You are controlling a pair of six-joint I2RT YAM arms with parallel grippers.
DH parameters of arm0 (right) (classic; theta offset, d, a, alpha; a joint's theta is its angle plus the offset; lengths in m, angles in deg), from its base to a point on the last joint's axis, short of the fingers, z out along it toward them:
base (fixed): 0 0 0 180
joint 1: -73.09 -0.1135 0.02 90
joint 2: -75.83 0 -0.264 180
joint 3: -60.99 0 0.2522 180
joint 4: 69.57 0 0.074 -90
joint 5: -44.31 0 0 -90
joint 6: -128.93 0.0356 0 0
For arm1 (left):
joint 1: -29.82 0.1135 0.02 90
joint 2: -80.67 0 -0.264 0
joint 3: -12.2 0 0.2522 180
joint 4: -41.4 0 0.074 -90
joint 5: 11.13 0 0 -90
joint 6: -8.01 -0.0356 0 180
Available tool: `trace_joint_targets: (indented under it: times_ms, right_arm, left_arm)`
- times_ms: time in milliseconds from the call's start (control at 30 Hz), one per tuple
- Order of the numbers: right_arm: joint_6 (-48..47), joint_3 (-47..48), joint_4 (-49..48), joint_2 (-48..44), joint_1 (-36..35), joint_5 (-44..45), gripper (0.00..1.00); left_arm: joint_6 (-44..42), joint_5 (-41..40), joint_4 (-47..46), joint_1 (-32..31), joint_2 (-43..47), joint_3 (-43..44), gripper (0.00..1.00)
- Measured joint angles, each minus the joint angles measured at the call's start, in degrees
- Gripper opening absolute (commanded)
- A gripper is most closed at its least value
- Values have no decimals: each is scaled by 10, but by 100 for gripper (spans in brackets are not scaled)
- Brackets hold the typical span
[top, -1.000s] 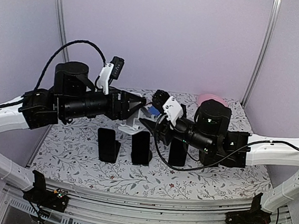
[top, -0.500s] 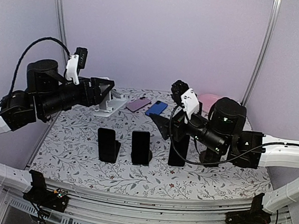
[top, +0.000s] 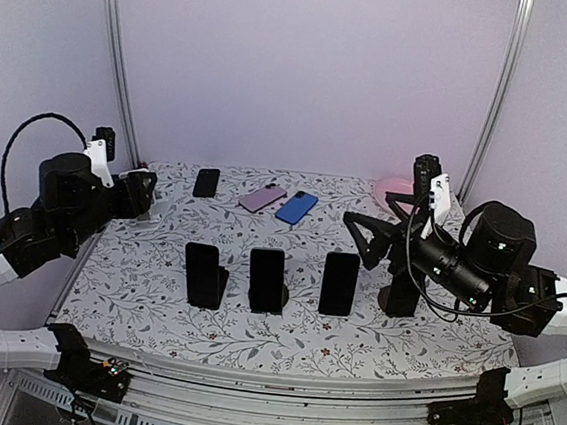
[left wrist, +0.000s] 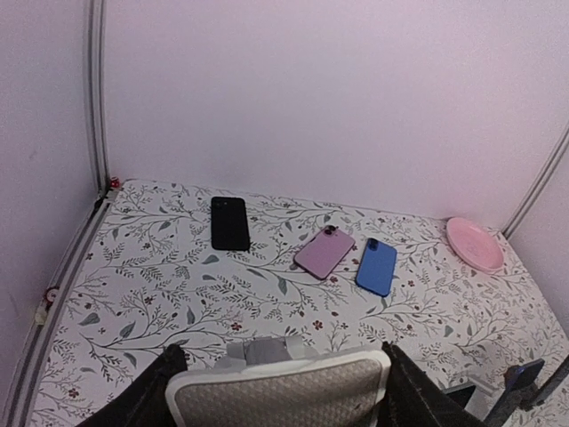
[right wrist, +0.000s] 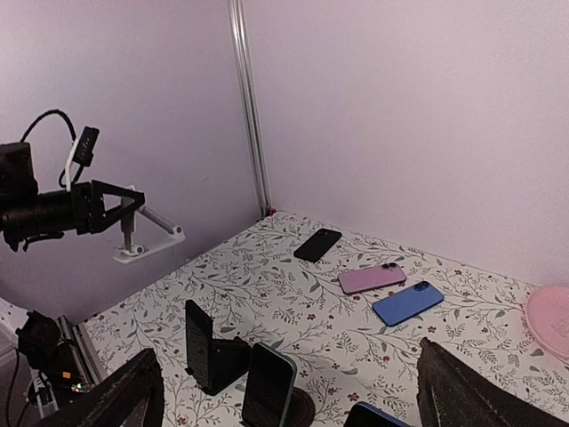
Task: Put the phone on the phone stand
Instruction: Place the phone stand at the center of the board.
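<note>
The white plastic phone stand point(left wrist: 283, 397) is off the table, pinched in the left gripper point(top: 137, 194), which is clamped on it above the left edge of the floral-patterned table cover point(top: 153, 313). In the left wrist view the stand's textured plate fills the gap between the two dark fingers. Three phones lie flat and loose near the back wall, all well apart from the held stand. A black phone point(top: 206, 182) is furthest left and a mauve phone point(top: 262, 197) lies in the middle. A blue phone point(top: 296, 206) is just beside the mauve one on its right, close but not touching, and both are turned at a slant. Nearer the arms, four more dark-screened phones stand in a row, each propped on its own dark base: the left upright phone point(top: 203, 273), the two middle upright phones point(top: 268, 278) and the right upright phone point(top: 339, 282). The right gripper point(top: 375, 217) hangs over the right side of the table, by the right end of that row. Its fingers are spread wide with nothing between them, and in the right wrist view they sit at the two lower corners. A pink round plate point(top: 390, 189) sits at the back right corner, partly hidden behind the right arm.
</note>
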Motion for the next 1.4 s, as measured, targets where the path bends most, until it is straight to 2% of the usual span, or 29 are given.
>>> trace_joint_targets:
  times_ms: [200, 467, 1100, 1400]
  right_arm:
    - [46, -16, 21, -63, 0, 10, 99]
    - [74, -19, 43, -78, 0, 17, 99]
    - [93, -20, 58, -98, 0, 17, 99]
    - [108, -54, 47, -108, 0, 16, 99]
  left_arm:
    - [21, 34, -17, 71, 5, -67, 34]
    - [46, 86, -45, 132, 5, -132, 34]
    - [66, 136, -115, 151, 9, -230, 36]
    - [81, 153, -160, 152, 0, -286, 36]
